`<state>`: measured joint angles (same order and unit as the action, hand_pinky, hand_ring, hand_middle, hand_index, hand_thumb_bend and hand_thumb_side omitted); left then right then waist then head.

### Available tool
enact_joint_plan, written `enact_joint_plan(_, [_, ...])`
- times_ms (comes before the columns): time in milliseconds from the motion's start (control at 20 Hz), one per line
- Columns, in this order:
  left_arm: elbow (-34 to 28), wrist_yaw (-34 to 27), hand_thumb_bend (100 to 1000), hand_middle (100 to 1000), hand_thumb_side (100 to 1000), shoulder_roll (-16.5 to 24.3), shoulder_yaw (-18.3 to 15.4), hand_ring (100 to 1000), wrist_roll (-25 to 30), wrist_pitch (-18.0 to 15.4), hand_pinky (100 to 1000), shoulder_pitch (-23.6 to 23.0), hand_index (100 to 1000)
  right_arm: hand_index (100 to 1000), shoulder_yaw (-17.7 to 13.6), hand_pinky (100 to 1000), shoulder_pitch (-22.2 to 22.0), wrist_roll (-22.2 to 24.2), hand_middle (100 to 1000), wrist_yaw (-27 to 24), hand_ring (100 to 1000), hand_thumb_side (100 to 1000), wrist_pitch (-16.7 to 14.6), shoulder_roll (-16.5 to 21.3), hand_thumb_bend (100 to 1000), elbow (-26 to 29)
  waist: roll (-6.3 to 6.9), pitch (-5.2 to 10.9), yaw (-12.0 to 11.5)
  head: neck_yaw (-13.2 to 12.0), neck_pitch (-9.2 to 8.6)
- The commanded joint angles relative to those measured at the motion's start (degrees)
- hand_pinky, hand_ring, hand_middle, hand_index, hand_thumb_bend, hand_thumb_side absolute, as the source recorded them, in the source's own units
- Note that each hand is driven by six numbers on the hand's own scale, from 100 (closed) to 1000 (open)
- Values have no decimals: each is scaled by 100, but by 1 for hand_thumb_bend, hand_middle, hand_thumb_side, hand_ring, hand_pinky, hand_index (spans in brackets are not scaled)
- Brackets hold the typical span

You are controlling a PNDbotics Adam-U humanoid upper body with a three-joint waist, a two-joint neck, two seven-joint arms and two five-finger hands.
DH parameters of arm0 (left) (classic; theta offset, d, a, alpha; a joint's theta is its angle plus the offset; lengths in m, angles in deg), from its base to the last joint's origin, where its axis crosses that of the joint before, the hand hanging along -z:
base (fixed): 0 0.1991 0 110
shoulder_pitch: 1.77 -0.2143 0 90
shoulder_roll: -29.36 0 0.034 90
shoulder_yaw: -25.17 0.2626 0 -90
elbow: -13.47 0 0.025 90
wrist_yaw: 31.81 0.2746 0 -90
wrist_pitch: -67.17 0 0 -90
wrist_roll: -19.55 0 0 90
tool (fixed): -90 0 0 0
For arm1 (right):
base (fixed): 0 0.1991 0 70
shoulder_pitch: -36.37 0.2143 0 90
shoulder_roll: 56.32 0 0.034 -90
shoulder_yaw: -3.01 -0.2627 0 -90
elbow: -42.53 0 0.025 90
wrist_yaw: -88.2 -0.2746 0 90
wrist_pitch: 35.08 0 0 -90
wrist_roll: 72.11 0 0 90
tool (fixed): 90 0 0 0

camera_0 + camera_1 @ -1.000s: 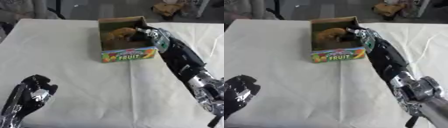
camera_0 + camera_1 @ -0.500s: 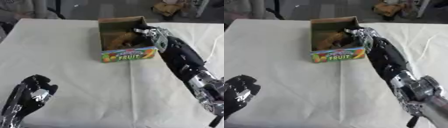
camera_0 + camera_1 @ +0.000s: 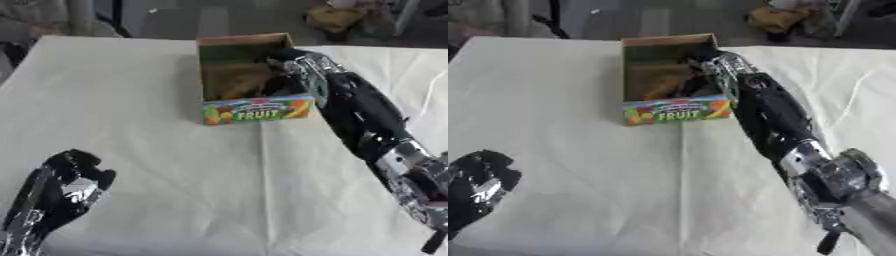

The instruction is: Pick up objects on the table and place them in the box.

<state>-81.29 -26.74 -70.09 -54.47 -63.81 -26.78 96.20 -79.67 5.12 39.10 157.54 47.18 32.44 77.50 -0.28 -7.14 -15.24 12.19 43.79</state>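
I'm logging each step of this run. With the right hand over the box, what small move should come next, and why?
Probably lift the right hand up out of the box: brownish objects already lie inside, and the hand appears to carry nothing.

Brown box point(image 3: 249, 80) w/ multicolour fruit label, white tablecloth point(image 3: 175, 170).

The right hand point(image 3: 297, 67) has moved slightly inside the box point(image 3: 249, 75).

Lab or workshop – cloth-covered table point(image 3: 131, 150), grey floor point(image 3: 175, 20) behind.
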Motion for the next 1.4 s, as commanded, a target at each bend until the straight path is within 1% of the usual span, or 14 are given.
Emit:
enact_joint_plan(50, [-63,21,602,559,399,46,-17,530,11,-12,571,26,578,1000,89,1000,197,-41,1000,372,1000,637,51,217,491,49,12,90,-7,-20,33])
enact_joint_plan(100, [-63,22,602,559,399,47,-18,530,9,-12,571,25,578,1000,137,1000,213,-59,1000,482,1000,628,63,237,487,60,11,91,-6,-21,33])
enact_joint_plan(300, [-60,26,603,558,399,53,-21,529,5,-12,571,21,578,1000,345,1000,287,-140,1000,915,1000,455,87,326,446,144,-1,95,7,-36,33])
enact_joint_plan(350, [-59,27,603,559,399,54,-23,529,3,-12,571,20,578,1000,378,1000,301,-164,1000,1023,1000,383,90,346,436,170,-4,97,12,-42,33])
enact_joint_plan(450, [-56,31,603,559,399,59,-29,529,-1,-13,571,15,578,1000,423,1000,327,-224,1000,1236,1000,310,120,397,430,237,-11,101,25,-62,33])
enact_joint_plan(650, [-52,39,604,558,399,72,-47,529,-17,-12,571,6,578,1000,380,1000,373,-402,1000,1649,1000,361,141,515,435,456,-27,108,67,-103,33])
enact_joint_plan(850, [-43,47,604,558,400,83,-68,529,-36,-10,571,-11,578,1000,211,1000,430,-523,1000,2058,1000,374,104,594,436,631,-52,116,133,-159,33])
enact_joint_plan(1000, [-38,60,604,559,400,101,-105,529,-71,-13,572,-28,578,1000,33,1000,480,-775,1000,2359,1000,353,9,765,434,1036,-90,108,239,-249,33])
enact_joint_plan(1100, [-36,69,604,559,400,108,-130,529,-95,-13,571,-42,577,1000,-114,1000,426,-970,1000,2505,1000,291,-100,836,428,1354,-106,104,303,-309,33])
enact_joint_plan(1150, [-36,73,604,559,400,114,-144,529,-109,-13,571,-49,577,1000,-188,1000,389,-1069,1000,2485,1000,291,-156,875,428,1515,-112,101,334,-341,33])
enact_joint_plan(1200, [-36,78,603,559,401,121,-159,529,-124,-13,571,-58,577,1000,-255,1000,347,-1171,1000,2422,1000,211,-192,927,417,1680,-119,99,369,-376,33])
enact_joint_plan(1250, [-37,82,604,559,401,127,-173,529,-140,-13,571,-65,577,1000,-324,1000,294,-1273,1000,2339,1000,194,-215,969,415,1845,-124,96,399,-403,33])
enact_joint_plan(1300, [-37,85,603,559,401,132,-188,529,-156,-12,571,-73,577,1000,-415,1000,222,-1373,1000,2248,1000,101,-235,997,397,2009,-128,92,434,-435,33])
enact_joint_plan(1400, [-38,92,603,560,401,142,-212,529,-185,-11,571,-83,577,1000,-597,996,50,-1564,994,2063,1000,100,-274,1036,376,2319,-136,80,509,-495,33])
